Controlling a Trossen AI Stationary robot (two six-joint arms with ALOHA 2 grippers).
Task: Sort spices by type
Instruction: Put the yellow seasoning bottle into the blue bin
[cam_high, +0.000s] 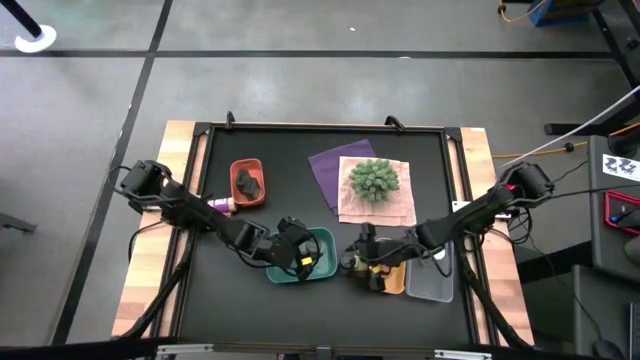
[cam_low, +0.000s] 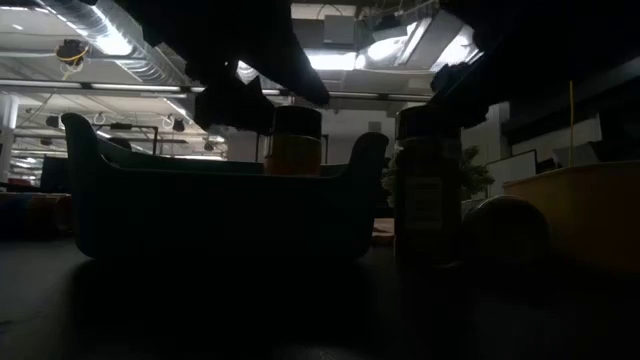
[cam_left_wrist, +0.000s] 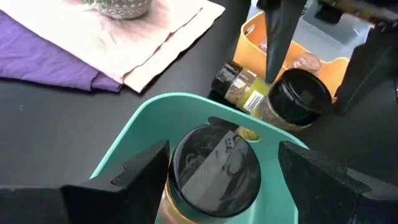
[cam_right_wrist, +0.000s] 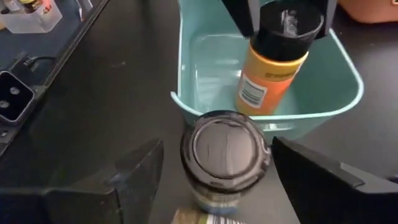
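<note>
The spices sit mostly near the desk's front edge, around my two pincers. From above, my left pincer (cam_high: 293, 250) hangs over the teal tray (cam_high: 322, 268) at the front middle, with an orange jar (cam_high: 305, 262) under it. My right pincer (cam_high: 366, 254) is just to the right of that tray, beside the orange tray (cam_high: 394, 280) and the clear tray (cam_high: 434, 282). Dark lumpy pieces (cam_high: 249, 183) lie in the red tray (cam_high: 246, 184) towards the left edge. The green ball plant (cam_high: 374, 179) stands on cloths further back.

At desk level, the orange jar (cam_low: 294, 140) stands upright inside the teal tray (cam_low: 215, 205), and a dark-capped jar (cam_low: 428, 190) stands just right of it.

Through my left wrist, my fingers (cam_left_wrist: 140, 168) stand wide on either side of the orange jar's black cap (cam_left_wrist: 216, 171), apart from it, gripping nothing. Beyond the tray rim a jar lies on its side (cam_left_wrist: 239, 87) beside an upright black-capped one (cam_left_wrist: 298, 99).

Through my right wrist, my fingers (cam_right_wrist: 140, 165) are spread well apart around the grey-topped jar (cam_right_wrist: 225, 152), not touching it; it stands just outside the teal tray (cam_right_wrist: 205, 74), which holds the orange jar (cam_right_wrist: 267, 78).
</note>
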